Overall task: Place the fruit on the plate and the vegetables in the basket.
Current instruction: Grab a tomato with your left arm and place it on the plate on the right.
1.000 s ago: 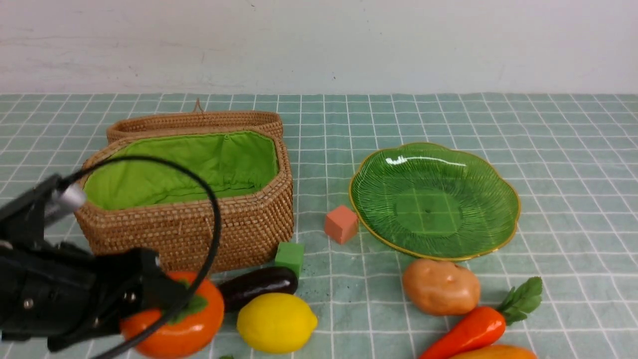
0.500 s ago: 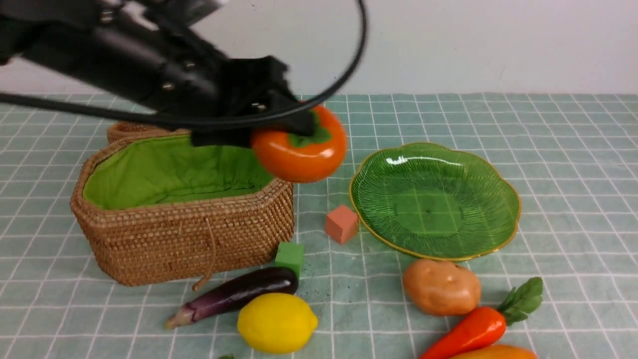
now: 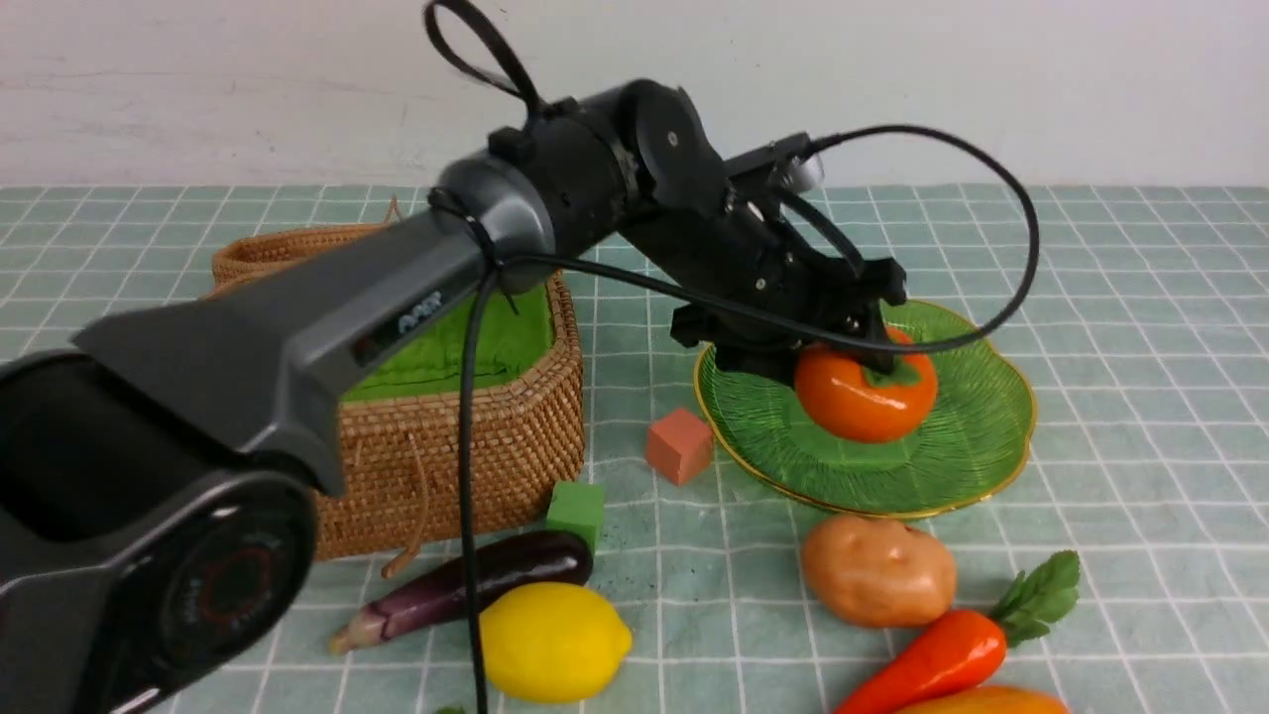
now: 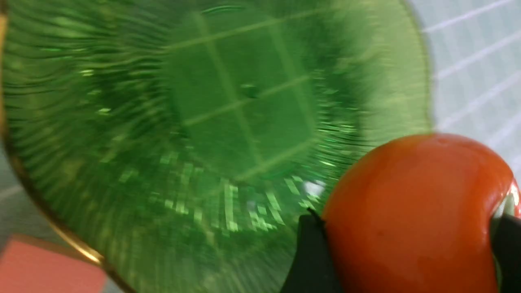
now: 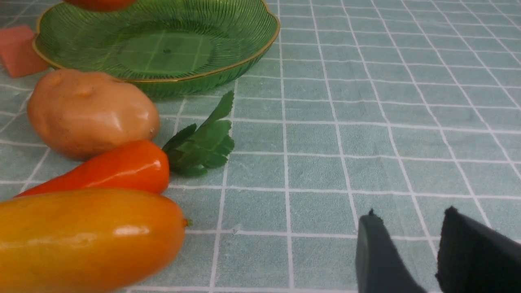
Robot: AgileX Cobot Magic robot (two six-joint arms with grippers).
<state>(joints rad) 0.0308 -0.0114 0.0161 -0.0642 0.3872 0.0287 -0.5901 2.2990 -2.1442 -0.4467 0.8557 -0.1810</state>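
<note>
Orange persimmon gripped in left pincer over green glass plate | next: lower, release | right pincer parted, empty

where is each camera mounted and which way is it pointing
Front view: between the arms, facing forward across the table to the wall; the left arm reaches over the plate.
Left wrist view: on that wrist, looking down into the plate; the left gripper clamps the persimmon.
Right wrist view: low over the table, facing potato, carrot, mango; the right gripper shows, open.
All three share plate and persimmon.
</note>
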